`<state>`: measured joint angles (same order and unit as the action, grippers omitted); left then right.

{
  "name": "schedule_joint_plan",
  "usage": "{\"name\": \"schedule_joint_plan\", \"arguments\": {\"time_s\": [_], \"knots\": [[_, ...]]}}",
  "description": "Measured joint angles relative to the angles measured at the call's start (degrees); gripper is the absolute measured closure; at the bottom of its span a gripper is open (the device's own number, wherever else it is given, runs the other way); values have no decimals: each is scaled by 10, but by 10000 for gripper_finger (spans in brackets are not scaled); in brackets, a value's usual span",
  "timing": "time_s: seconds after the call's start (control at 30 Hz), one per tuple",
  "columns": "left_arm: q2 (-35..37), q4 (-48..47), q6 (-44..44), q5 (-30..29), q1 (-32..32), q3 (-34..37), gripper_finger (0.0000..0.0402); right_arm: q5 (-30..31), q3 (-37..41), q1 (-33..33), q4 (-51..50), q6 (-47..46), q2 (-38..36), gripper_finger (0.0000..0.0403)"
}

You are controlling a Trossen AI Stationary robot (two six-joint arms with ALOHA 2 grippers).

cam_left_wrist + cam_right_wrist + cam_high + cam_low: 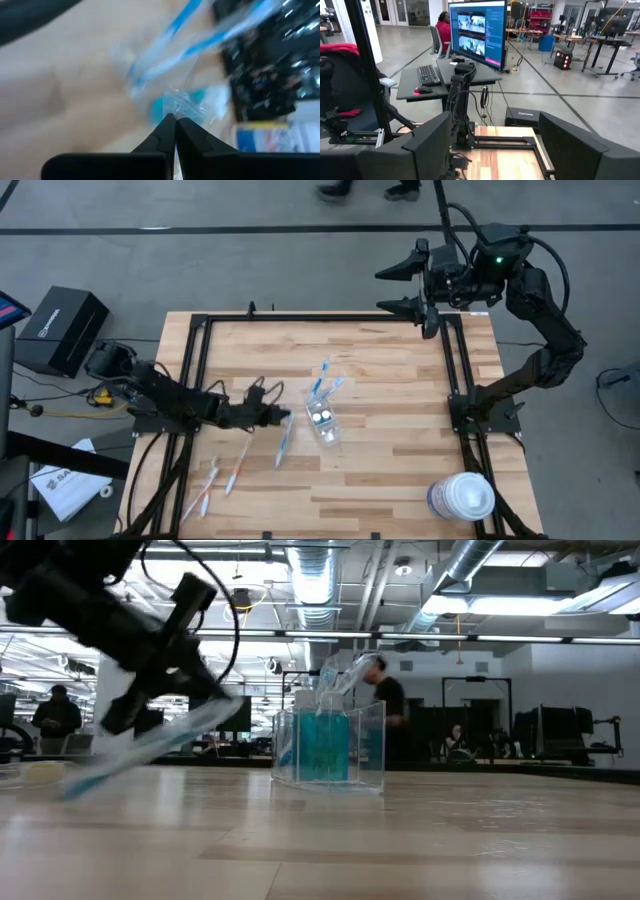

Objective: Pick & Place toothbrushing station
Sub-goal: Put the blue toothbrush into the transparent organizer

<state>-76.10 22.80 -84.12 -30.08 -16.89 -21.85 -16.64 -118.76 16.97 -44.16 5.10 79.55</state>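
A clear plastic cup (326,432) (365,745) stands mid-table, with two teal tubes (325,745) upright in it and blue-and-white toothbrushes (325,383) leaning out over its far rim. My left gripper (287,418) (174,119), just left of the cup, is shut on a blue-and-white toothbrush (282,446) (140,750). Three more toothbrushes (222,478) lie flat near the front left. My right gripper (405,288) (495,150) hangs open, high over the table's far right corner. My left gripper pinches the toothbrush by its end nearest the cup (181,106), between the tips of its two fingers. The fingers come from the table's left, slanting a little downward. The brush tilts down from the fingers toward the near edge; whether its low end (72,788) touches the table I cannot tell.
A big round white-lidded tub (462,498) stands at the front right corner. Black frame rails (195,370) run along the table's left, far and right sides. A black box (62,328) sits off the table at the left. People stand in the room beyond.
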Motion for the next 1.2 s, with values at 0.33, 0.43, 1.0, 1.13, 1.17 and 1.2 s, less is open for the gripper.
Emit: {"name": "schedule_joint_plan", "arguments": {"time_s": [0.33, 0.43, 1.0, 1.13, 1.17, 1.2], "knots": [[121, 168, 310, -81, 58, 1, 401, 0, 0, 6, 3, 0, 0, 113], [152, 221, 391, -81, 77, 1, 401, 0, 0, 12, 7, -1, 0, 113], [75, 410, 520, -19, 173, -6, 401, -29, 0, 42, 21, -23, 0, 113], [26, 421, 519, 6, 176, -37, 401, -29, 0, 46, 29, -26, 0, 113], [14, 419, 519, 13, 176, -42, 401, -29, 0, 46, 29, -26, 0, 113], [1, 418, 519, 17, 176, -49, 401, -29, 0, 46, 29, -26, 0, 113]]}}
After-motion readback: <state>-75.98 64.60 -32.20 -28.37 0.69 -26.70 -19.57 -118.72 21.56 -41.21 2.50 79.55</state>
